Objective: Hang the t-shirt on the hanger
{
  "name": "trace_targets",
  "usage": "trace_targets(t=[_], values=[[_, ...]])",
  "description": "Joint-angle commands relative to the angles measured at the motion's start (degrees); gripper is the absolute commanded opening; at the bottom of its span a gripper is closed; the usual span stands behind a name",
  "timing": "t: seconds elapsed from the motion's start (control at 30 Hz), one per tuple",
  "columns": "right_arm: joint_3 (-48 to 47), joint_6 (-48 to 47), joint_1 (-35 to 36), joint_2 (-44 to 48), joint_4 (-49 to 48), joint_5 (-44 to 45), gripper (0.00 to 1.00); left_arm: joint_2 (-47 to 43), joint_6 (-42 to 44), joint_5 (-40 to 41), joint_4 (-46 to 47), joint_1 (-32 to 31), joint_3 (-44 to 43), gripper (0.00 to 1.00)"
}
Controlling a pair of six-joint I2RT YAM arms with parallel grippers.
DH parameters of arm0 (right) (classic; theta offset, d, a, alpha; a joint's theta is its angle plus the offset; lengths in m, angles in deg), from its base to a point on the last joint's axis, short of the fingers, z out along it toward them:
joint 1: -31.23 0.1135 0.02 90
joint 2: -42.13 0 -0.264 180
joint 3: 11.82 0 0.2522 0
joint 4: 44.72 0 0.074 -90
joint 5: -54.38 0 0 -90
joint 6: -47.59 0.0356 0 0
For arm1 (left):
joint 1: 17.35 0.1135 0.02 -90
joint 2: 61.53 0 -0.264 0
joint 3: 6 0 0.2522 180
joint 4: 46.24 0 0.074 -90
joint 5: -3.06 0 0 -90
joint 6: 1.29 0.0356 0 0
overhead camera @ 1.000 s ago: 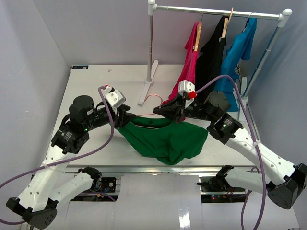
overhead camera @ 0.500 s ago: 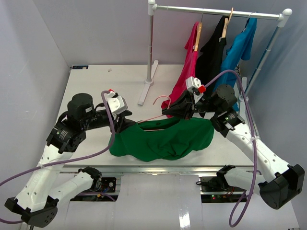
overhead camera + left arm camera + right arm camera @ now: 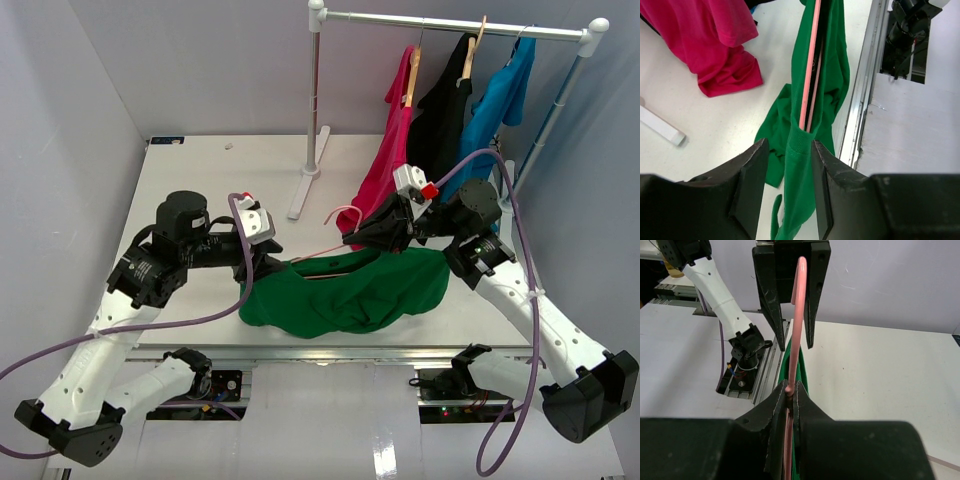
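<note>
Finding the t-shirt [image 3: 345, 295] bunched and sagging between the two arms, lower folds down on the table [image 3: 200, 180] near its front edge. Threading into a hemmed opening of the cloth, the hanger [image 3: 809, 75], pink wire mostly inside the green, curved hook out in the open. Pinching the hanger's neck just below the hook with the right gripper [image 3: 791, 389], jaws tight on the wire. Straddling the shirt's left end with the left gripper [image 3: 788, 150], jaws narrow, cloth between them; cannot tell whether squeezed. Farther back, hanging on a white rack [image 3: 315, 120]: a magenta shirt [image 3: 390, 160], a black shirt [image 3: 445, 110], a turquoise shirt [image 3: 495, 110]
</note>
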Motion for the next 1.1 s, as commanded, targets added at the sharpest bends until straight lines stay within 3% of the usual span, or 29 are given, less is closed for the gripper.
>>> trace_targets(t=[0.0,0.17,0.23,0.3,0.33,0.63,1.07], values=[[-0.46,1.20,-0.24,2.28,-4.49,0.77,0.08,0.35,0.23,-4.56,-0.40,-0.30,0.80,0.48],[1.22,4.35,-0.24,2.92,-8.57,2.59,0.08,0.66,0.86,-3.49,-0.17,-0.46,1.99,0.44],[1.91,5.64,-0.32,2.87,-11.10,3.15,0.08,1.31,0.93,-6.07,0.64,-0.48,1.60,0.29],[2.54,7.73,-0.24,2.79,-13.18,3.57,0.08,2.29,1.07,-9.34,1.15,-0.56,1.34,0.03],[3.07,8.58,-0.24,2.72,-14.93,3.75,0.08,3.37,1.05,-11.77,1.58,-0.67,1.18,0.00],[4.81,13.49,-0.32,0.35,-22.46,5.11,0.08,11.82,-2.13,-11.03,2.85,-1.09,-3.25,0.13],[5.33,15.88,0.90,-2.76,-26.41,6.20,0.08,10.71,-7.51,-10.59,12.87,-1.27,-0.74,0.16]])
